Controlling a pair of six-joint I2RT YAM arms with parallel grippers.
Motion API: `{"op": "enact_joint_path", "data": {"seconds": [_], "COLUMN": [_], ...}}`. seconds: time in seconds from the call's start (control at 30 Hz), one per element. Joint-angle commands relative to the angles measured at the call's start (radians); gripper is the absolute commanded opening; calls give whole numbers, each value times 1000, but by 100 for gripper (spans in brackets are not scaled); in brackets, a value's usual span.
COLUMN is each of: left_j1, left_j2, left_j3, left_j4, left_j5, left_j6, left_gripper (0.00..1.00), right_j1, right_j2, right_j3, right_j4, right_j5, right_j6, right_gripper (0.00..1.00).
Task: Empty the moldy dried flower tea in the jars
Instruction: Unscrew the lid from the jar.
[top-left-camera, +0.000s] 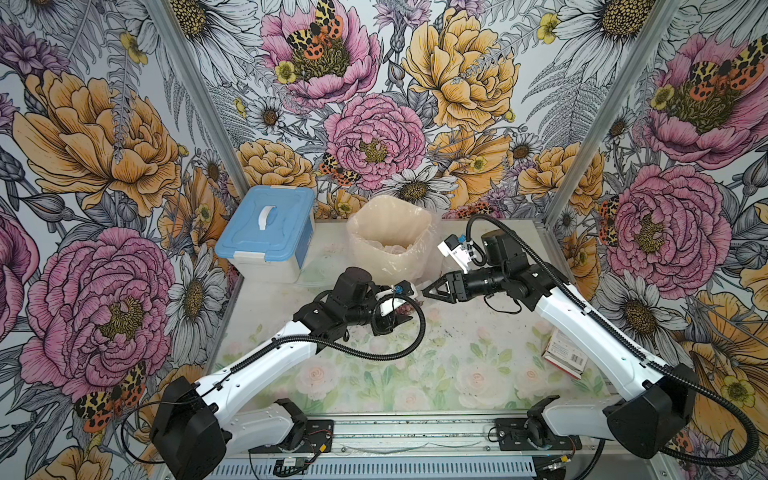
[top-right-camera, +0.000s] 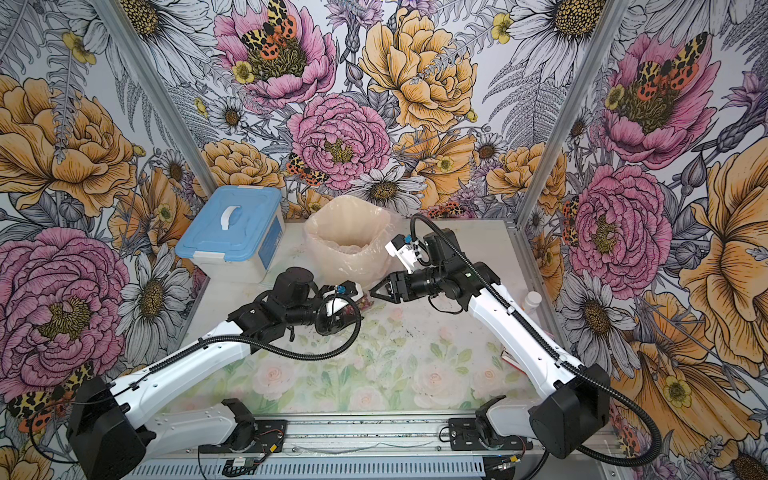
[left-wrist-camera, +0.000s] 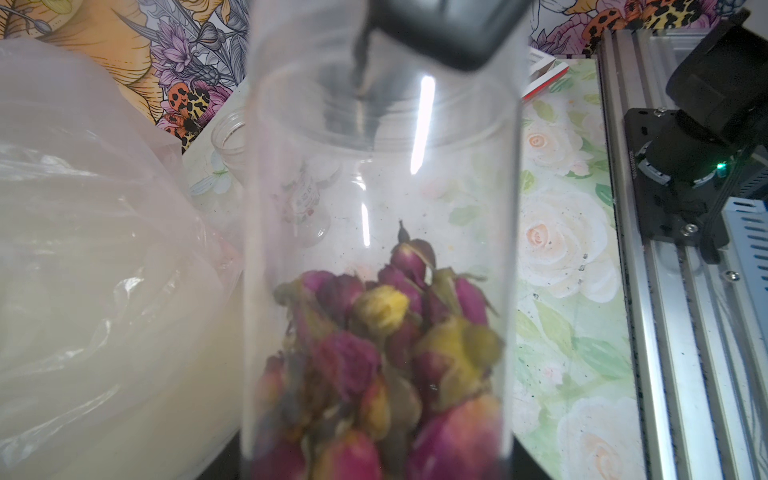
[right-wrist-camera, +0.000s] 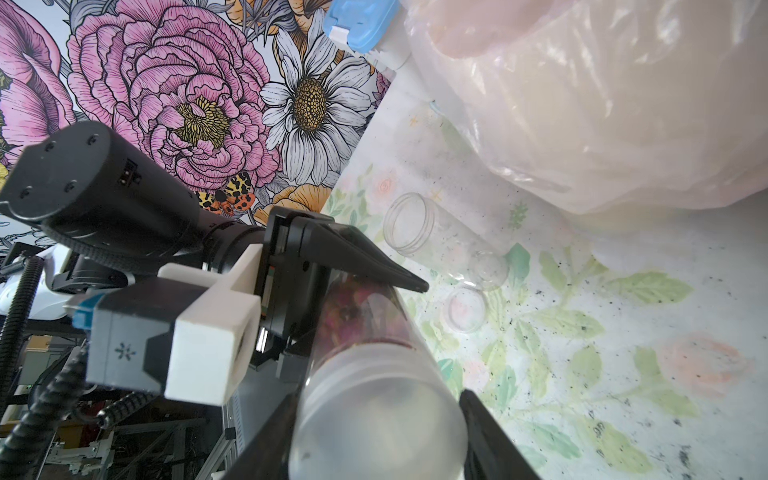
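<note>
No writing can be read: the barcoded red-and-white carton (top-left-camera: 565, 353) at 4 o'clock on the floral table (top-left-camera: 436, 374) and the small white label (left-wrist-camera: 305, 199) on the empty clear plastic jar (right-wrist-camera: 440, 241) are blurred. My left gripper (top-left-camera: 403, 311) pinches the clear cylindrical jar (left-wrist-camera: 374, 187) of dark-pink and yellow dried flower buds (left-wrist-camera: 374, 353) near mid-table, at 6 o'clock of the bag-lined bin (top-left-camera: 374, 257). My right gripper (right-wrist-camera: 377, 395), half-spread, clasps its translucent-white round lid (right-wrist-camera: 374, 436).
</note>
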Motion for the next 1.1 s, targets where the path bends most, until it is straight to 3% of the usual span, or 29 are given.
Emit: {"op": "enact_joint_path", "data": {"seconds": [0.0,1.07], "left_j1": [-6,3], "left_j2": [-14,-59], "left_j3": [-11,-42], "left_j4": [34,80], "left_j5": [-21,-26], "left_j6": [12,13], "left_gripper": [40,40], "right_j1": [-9,-60], "right_j2": [-20,-42], "right_j3": [-12,-13], "right_j4": [13,12], "right_j5": [-22,-161], "right_j6": [-32,-42], "right_gripper": [57,56]}}
